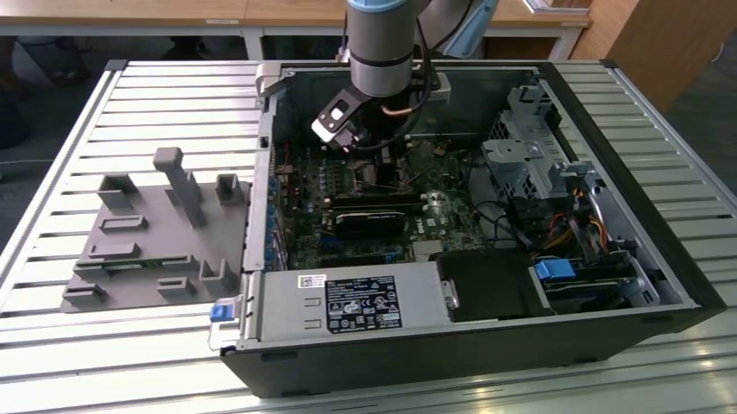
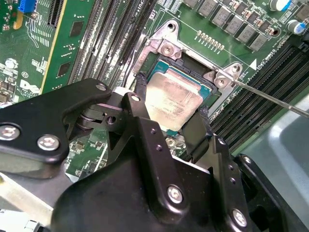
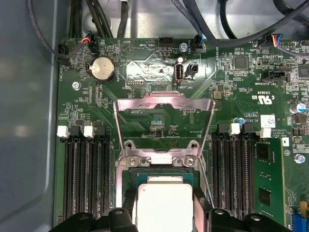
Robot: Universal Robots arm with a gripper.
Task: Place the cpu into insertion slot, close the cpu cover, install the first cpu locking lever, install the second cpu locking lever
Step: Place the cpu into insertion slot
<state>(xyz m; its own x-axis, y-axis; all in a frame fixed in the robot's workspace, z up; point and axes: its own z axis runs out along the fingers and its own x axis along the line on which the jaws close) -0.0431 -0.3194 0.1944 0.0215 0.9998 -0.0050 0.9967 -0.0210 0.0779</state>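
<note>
The cpu [image 2: 171,99], a pale metal-topped square, is over the insertion slot [image 2: 186,67] on the green board. My gripper [image 2: 171,99] is shut on it, one black finger [image 2: 140,96] against each of two opposite edges. In the first wrist view the cpu [image 3: 164,205] sits between the same fingers [image 3: 129,205], just below the slot's rim [image 3: 164,175]. I cannot tell whether the chip is fully seated. The cpu cover [image 3: 164,102], a silvery frame with a square window, stands swung open past the socket. A thin lever rod [image 2: 270,99] sticks out to one side. In the exterior view the gripper [image 1: 366,166] reaches into the case.
Long black memory slots [image 3: 84,174] flank the socket on both sides. The open computer case [image 1: 679,285] surrounds the board, with a black graphics card [image 1: 368,224], drive cages [image 1: 524,164] and cables. A grey fixture block [image 1: 150,233] lies on the slatted table at the exterior view's left.
</note>
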